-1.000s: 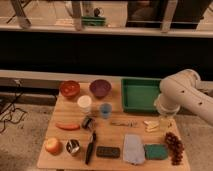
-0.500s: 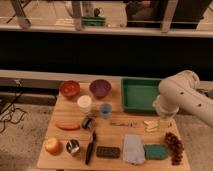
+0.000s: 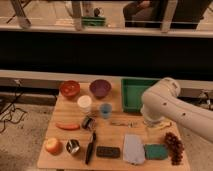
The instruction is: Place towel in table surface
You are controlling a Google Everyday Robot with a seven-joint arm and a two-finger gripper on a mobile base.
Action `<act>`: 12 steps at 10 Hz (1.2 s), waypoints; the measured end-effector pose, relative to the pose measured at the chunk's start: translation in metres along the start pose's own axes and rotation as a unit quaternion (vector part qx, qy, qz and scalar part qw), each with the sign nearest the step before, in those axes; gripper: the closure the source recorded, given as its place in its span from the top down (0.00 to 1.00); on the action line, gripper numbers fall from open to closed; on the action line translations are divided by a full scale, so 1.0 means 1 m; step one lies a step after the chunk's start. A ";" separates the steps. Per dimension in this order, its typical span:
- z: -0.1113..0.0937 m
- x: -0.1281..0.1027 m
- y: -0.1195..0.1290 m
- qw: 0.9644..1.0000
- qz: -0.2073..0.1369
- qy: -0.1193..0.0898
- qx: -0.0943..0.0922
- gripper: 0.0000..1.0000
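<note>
The towel (image 3: 133, 149) is a grey-blue cloth lying flat on the wooden table (image 3: 62, 112), near the front edge and right of the middle. My white arm reaches in from the right. My gripper (image 3: 151, 121) is at the arm's lower end, over the table's right side. It is a little behind and to the right of the towel, close to a yellow banana (image 3: 161, 126). Nothing shows in the gripper.
On the table are a red bowl (image 3: 69, 89), purple bowl (image 3: 100, 88), green tray (image 3: 136, 93), white cup (image 3: 84, 103), blue cup (image 3: 105, 110), carrot (image 3: 67, 126), apple (image 3: 52, 146), metal cup (image 3: 73, 146), black tool (image 3: 90, 147), green sponge (image 3: 156, 151) and grapes (image 3: 174, 147).
My arm has shifted left over the table's right side. The towel and the other things have not moved.
</note>
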 end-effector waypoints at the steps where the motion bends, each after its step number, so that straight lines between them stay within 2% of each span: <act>1: 0.002 -0.008 0.001 1.000 -0.009 0.001 -0.001 0.80; 2: 0.008 -0.018 0.004 1.000 -0.018 -0.001 -0.007 0.80; 5: 0.027 -0.047 0.017 0.998 -0.040 -0.009 -0.041 0.80; 7: 0.041 -0.070 0.026 0.997 -0.044 -0.025 -0.065 0.80; 8: 0.046 -0.077 0.027 0.996 -0.047 -0.029 -0.070 0.80; 12: 0.045 -0.076 0.027 0.996 -0.046 -0.027 -0.068 0.80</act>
